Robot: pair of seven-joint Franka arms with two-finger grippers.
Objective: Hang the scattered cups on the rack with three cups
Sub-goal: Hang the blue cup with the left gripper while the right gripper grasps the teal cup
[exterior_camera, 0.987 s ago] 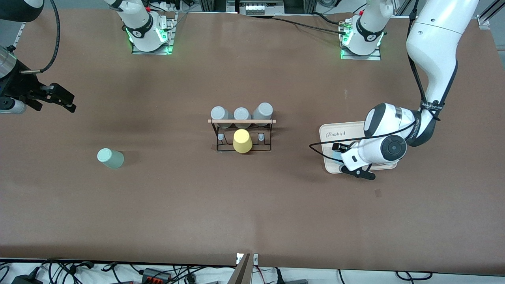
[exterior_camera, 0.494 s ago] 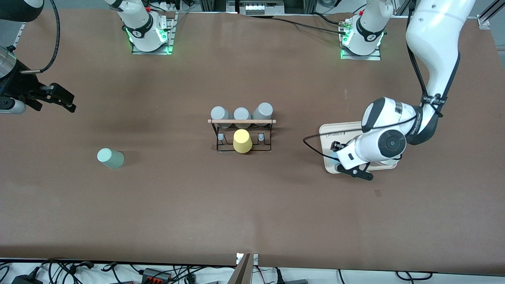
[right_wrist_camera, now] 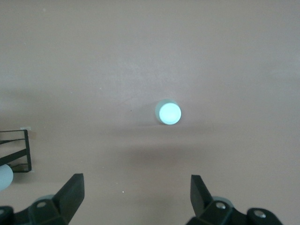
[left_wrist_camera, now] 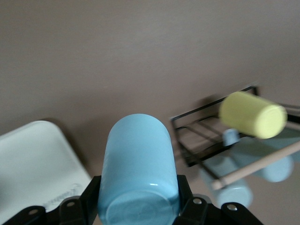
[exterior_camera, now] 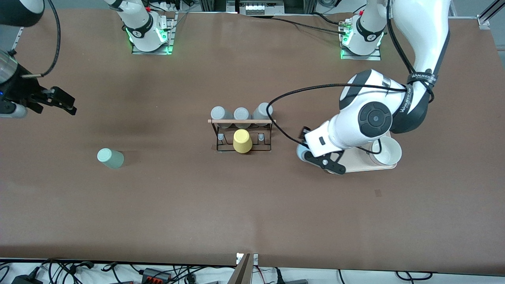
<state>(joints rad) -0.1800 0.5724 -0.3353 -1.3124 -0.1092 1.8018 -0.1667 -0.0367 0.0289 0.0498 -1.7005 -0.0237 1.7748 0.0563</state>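
Gripping the blue cup (left_wrist_camera: 138, 168), the left gripper (exterior_camera: 320, 157) hovers beside the rack (exterior_camera: 241, 136); the right gripper (right_wrist_camera: 136, 197) waits open above the green cup (right_wrist_camera: 168, 113).

The left gripper (exterior_camera: 315, 157) lifted the light blue cup (left_wrist_camera: 137, 176) off the tray (exterior_camera: 357, 165) and carried it toward the rack (exterior_camera: 241, 136), uncovering a white mug (exterior_camera: 386, 152).

Glossy white arms, black joints and cables (green-lit bases), black claws.

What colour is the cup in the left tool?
Light blue cup, clearest in the left wrist view.
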